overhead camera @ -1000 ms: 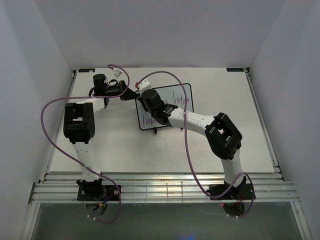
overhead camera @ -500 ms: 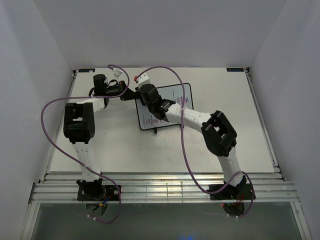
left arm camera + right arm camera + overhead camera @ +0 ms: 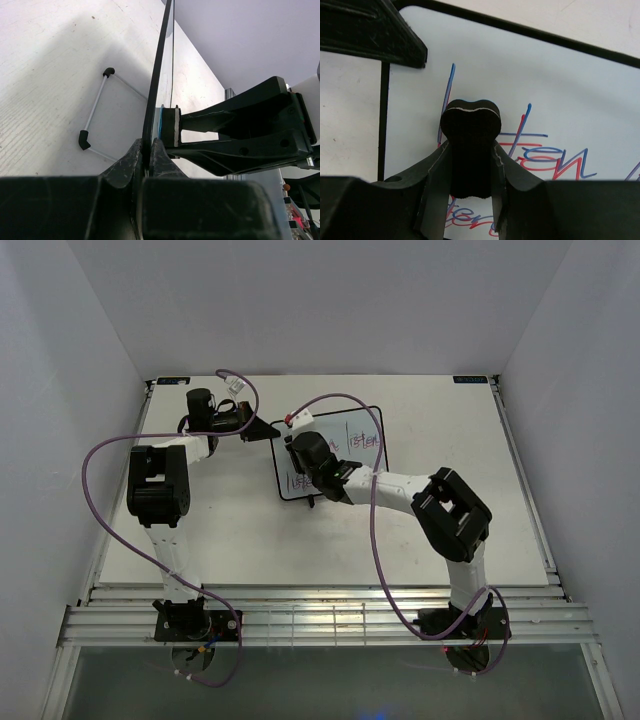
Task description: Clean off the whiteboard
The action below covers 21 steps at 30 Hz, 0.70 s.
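Now lower on the whiteboard (image 3: pixel 355 430), right fingers (image 3: pixel 432 185) clamp the eraser (image 3: pixel 470 145); left fingers (image 3: pixel 127 165) apparently pinch its edge.

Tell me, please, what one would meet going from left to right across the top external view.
In order: left elbow → left tool → whiteboard → right elbow. Omitted: right tool with eraser, overlapping the whiteboard.

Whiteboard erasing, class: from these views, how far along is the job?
Done: the left gripper clamps the edge of the whiteboard; the right gripper grips the eraser. In hand: the eraser sits at the board face. To do: red and blue writing shows beside the eraser and on the board's right half.
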Tool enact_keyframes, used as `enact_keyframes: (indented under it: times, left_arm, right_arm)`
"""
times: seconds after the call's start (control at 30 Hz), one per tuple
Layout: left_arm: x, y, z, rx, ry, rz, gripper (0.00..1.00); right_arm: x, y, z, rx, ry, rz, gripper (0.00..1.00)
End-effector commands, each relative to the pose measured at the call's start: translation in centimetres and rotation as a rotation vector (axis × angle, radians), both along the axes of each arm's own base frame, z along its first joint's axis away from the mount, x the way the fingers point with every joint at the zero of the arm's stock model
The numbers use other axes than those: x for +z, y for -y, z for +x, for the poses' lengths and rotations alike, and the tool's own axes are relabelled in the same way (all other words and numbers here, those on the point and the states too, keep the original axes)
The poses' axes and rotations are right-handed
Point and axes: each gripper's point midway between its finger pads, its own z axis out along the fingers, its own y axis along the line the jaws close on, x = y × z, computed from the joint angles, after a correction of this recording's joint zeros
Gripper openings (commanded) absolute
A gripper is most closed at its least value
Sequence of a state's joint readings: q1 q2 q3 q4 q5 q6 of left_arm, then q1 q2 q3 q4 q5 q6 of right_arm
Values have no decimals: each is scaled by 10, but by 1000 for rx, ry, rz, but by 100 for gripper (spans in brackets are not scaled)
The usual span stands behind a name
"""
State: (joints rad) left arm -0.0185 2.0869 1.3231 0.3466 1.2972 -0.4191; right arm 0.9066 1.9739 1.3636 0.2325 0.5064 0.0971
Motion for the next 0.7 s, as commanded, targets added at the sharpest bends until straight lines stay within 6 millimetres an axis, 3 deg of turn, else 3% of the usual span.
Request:
enact_keyframes:
  times: [0.0,0.2,0.3,0.4,0.5,0.67]
  left_arm:
    - [0,9,2,-5,125,39,0]
    - [2,10,0,-11,130,38,0]
    - [2,10,-1,-14,132,37,0]
    - [4,11,-1,-17,136,37,0]
    - [3,12,-2,-19,136,37,0]
    - [1,12,-1,-19,135,38,0]
  right_arm:
    - [-50,39,-12,-74,-102,-125,12]
    - [-47,109,12,-249,-115,-108,11]
    - [-46,134,18,-307,-116,-84,11]
    - [-42,145,24,-335,-107,-77,11]
    - [-34,141,27,-320,-95,-60,10]
    - [-16,77,11,-125,-62,16,10]
